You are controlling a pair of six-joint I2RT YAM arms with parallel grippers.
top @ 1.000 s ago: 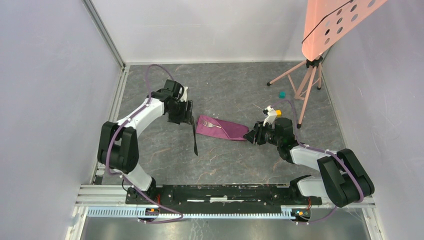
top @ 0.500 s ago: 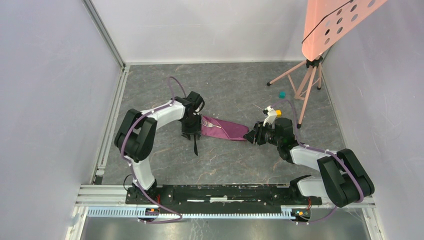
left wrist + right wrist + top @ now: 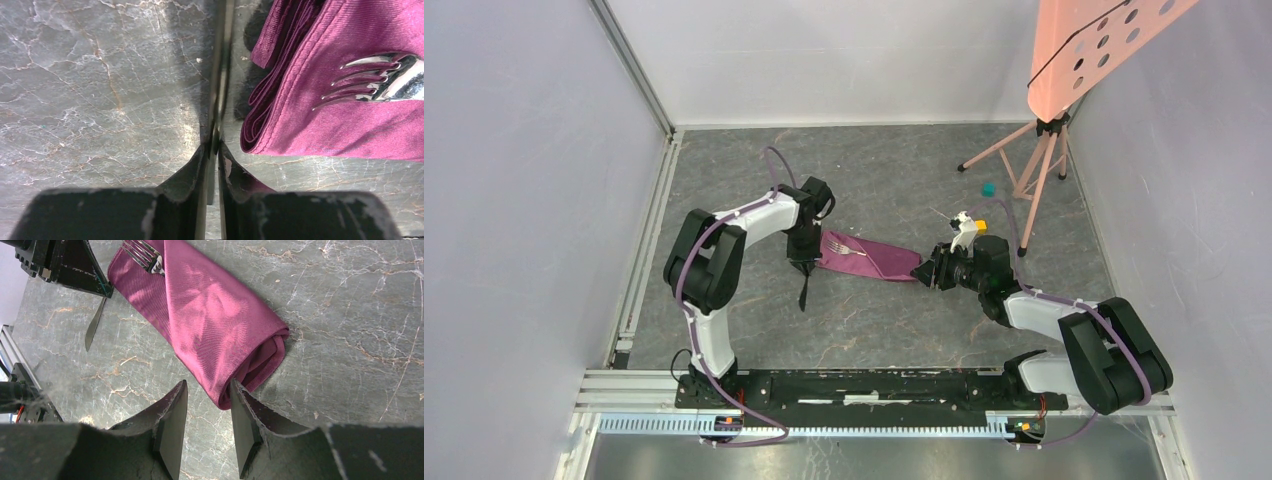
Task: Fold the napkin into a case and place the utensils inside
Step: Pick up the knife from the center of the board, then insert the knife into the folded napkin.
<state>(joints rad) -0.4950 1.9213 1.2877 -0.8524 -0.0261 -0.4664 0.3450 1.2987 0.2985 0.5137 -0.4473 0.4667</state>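
Left hand (image 3: 213,146) tight around knife (image 3: 222,60) beside napkin (image 3: 320,127)

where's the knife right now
In the top view the knife is left of centre, pinched by the left gripper, just off the purple napkin's left end.

The grey tabletop (image 3: 874,330) carries the folded plum case (image 3: 879,262), a dark knife (image 3: 804,292) just beside it. A teal cube (image 3: 989,188) sits well apart.
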